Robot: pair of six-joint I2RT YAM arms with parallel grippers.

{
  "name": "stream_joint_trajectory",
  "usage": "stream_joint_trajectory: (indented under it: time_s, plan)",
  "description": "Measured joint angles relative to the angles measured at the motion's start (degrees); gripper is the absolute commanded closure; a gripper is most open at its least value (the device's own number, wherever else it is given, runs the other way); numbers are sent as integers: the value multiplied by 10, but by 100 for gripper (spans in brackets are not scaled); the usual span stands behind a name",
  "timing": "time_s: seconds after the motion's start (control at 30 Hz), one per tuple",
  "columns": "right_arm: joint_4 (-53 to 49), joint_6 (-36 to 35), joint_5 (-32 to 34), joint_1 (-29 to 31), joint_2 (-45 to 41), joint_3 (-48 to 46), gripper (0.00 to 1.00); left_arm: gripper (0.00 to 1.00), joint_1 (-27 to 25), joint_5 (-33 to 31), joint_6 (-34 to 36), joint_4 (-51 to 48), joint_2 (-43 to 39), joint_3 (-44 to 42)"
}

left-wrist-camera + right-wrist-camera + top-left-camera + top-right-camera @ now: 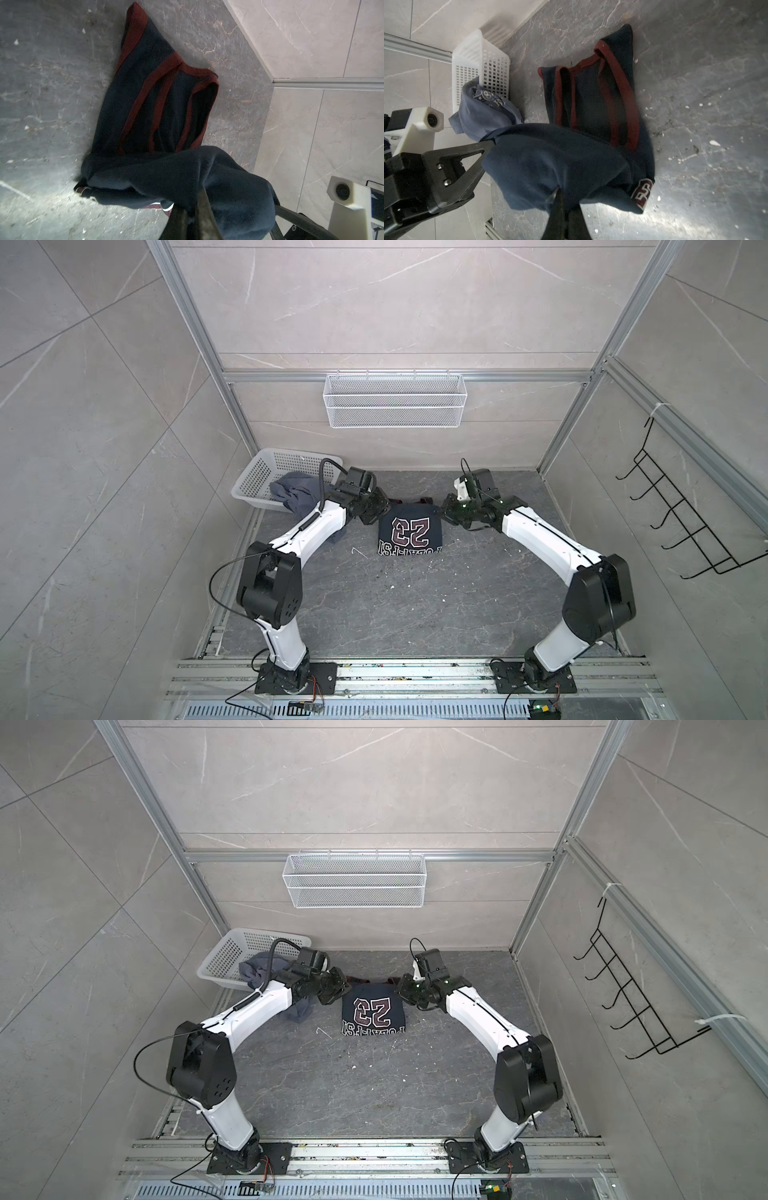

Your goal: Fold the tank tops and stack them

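Note:
The navy tank top (409, 533) (372, 1013) lies mid-table, its body doubled over with the "23" lettering facing up and upside down. Its dark-red-trimmed straps (158, 99) (591, 99) lie flat on the table toward the back wall. My left gripper (384, 508) (195, 205) is shut on the lifted fold's left corner. My right gripper (444, 510) (563, 199) is shut on its right corner. The slate blue-grey tank top (293, 493) (483, 112) spills crumpled out of the white perforated basket (257, 477) (477, 62) at the back left, partly hidden under my left arm.
A white wire-mesh basket (395, 400) hangs on the back wall. A black hook rack (681, 514) is fixed to the right wall. Aluminium frame posts stand at the back corners, and a rail (415, 672) runs along the front edge by both arm bases.

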Motion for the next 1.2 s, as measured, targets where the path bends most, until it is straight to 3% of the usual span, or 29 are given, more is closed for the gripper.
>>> stream_joint_trajectory:
  time_s: [0.53,0.67,0.73,0.77,0.87,0.93,1.07,1.2]
  plan:
    - [5,-18,-2,-35,201,204,100,96,49,44,22,14,210,223]
    - [4,-19,1,-41,230,237,100,87,54,61,30,18,262,284]
    - [4,-20,2,-46,250,257,100,73,56,65,33,23,290,317]
    - [4,-21,2,-47,258,265,95,66,57,66,34,25,301,330]
    - [-1,-25,9,-53,291,297,68,56,61,68,38,26,337,368]
    - [-10,-29,16,-57,311,319,56,48,64,68,43,22,359,390]
    - [-33,-43,32,-61,325,342,44,28,70,61,66,-12,370,413]
    - [-48,-60,59,-60,323,346,43,25,75,33,118,-43,357,413]
